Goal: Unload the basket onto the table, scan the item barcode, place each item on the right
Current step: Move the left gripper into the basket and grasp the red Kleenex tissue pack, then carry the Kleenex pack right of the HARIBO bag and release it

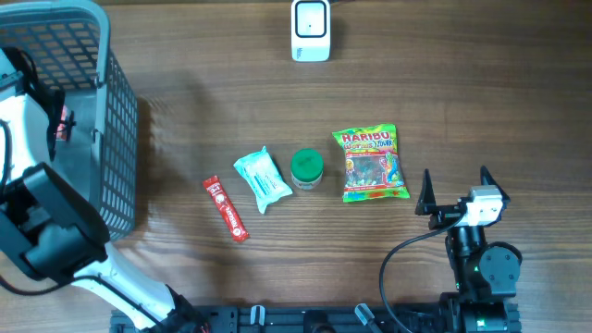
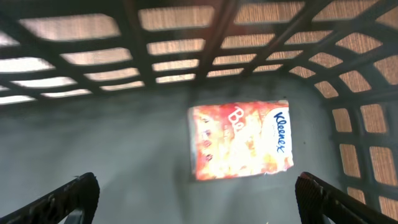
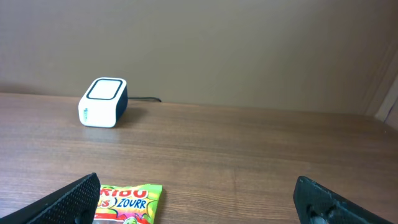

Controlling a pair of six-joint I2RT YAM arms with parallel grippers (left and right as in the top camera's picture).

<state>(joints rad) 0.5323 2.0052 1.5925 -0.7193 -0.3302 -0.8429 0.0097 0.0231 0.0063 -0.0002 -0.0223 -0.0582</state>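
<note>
We are judging the task partway done. A Kleenex pack (image 2: 239, 140) is lying flat on the floor of the basket (image 1: 120, 139), still to be taken out. Four items are already out on the table (image 1: 185, 92), well apart from the scanner (image 1: 311, 30): a Haribo bag (image 1: 370, 164), a green-lidded jar (image 1: 306, 168), a teal pack (image 1: 263, 179) and a red stick packet (image 1: 226, 209).

Our left tool (image 2: 196, 186) is hovering over the Kleenex pack, fingers spread and empty. Our right tool (image 1: 456, 190) is standing spread and empty beside the Haribo bag.

The Kleenex pack is showing orange-red soft wrap with its logo facing up and no barcode visible.
</note>
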